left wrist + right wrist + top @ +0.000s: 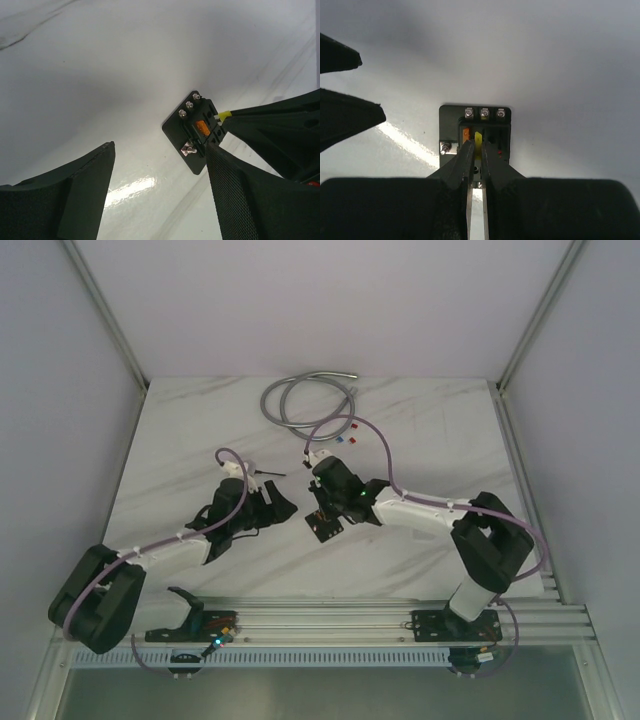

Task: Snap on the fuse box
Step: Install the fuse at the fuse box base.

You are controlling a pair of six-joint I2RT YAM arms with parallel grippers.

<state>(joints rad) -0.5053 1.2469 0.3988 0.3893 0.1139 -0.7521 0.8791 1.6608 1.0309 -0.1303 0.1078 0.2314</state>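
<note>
Your fuse box [324, 528] lies flat on the table [200, 440], at 3 o'clock from your left gripper [160, 150], whose jaws stand wide apart. Your right gripper [476, 149] has its jaws clamped on a yellow fuse [478, 139] at the box's slots.

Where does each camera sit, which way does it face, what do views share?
Top external: above and behind the bases, looking down on the white marbled table; left arm and right arm show.
Left wrist: on the left arm, facing past its open left gripper to the black square plastic fuse box.
Right wrist: on the right arm, facing down past the right gripper, shut on a small yellow fuse at the box.
Shared: all three show the fuse box; both wrist views, the yellow fuse.
</note>
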